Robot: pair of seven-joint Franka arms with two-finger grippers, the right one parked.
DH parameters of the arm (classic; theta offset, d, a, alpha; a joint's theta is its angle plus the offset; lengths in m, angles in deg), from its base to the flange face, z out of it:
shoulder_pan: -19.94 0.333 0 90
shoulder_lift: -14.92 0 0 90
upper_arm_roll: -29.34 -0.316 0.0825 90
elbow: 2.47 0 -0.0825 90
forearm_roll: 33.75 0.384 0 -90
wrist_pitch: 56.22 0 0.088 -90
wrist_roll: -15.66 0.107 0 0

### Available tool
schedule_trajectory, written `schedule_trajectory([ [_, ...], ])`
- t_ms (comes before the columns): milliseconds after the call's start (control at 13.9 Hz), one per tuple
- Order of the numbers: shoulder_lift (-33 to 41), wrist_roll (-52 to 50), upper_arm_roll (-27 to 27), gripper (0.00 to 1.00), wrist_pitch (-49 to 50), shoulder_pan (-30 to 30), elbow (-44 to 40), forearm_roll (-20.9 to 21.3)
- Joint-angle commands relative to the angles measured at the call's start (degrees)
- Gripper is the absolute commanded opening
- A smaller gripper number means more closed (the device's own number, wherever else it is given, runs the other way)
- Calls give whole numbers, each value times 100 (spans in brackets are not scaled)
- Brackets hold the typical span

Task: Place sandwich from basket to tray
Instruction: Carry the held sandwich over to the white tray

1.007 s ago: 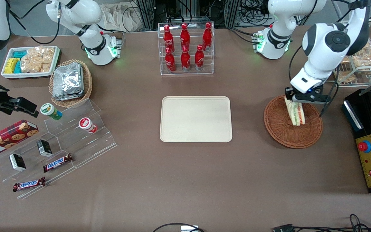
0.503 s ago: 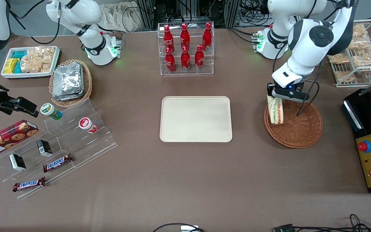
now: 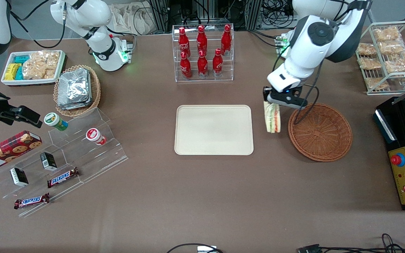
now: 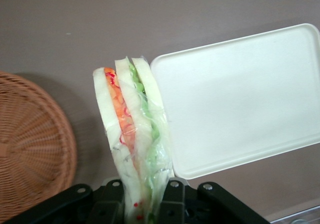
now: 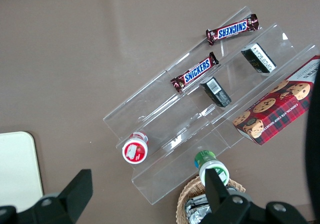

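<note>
Roughly halfway, by the look of it: the sandwich is out of the basket and up in the air, and it has not reached the tray yet. The claw pinches the wedge by one end, its black fingers closed on the clear wrap, so the bread and its green, orange and red layers hang straight down below it. In the left wrist view the sandwich runs out from between the fingers, with the basket rim to one side of it and a rounded corner of the tray to the other.

From the front, the claw hovers over the strip of bare worktop between the two, just beside the basket's rim and near the tray's edge. The basket now sits empty.

What is left, I judge, is a short carry sideways over the tray, a lowering, and a release.
</note>
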Motion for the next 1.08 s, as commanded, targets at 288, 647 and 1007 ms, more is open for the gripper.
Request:
schedule_trajectory([
  [288, -1177, -420, 31, 17, -240, -527, -732, 35],
  [647, -1775, -420, 31, 18, -812, -816, -722, 43],
  [1007, -2302, -420, 23, 19, -1340, -1002, -661, 79],
])
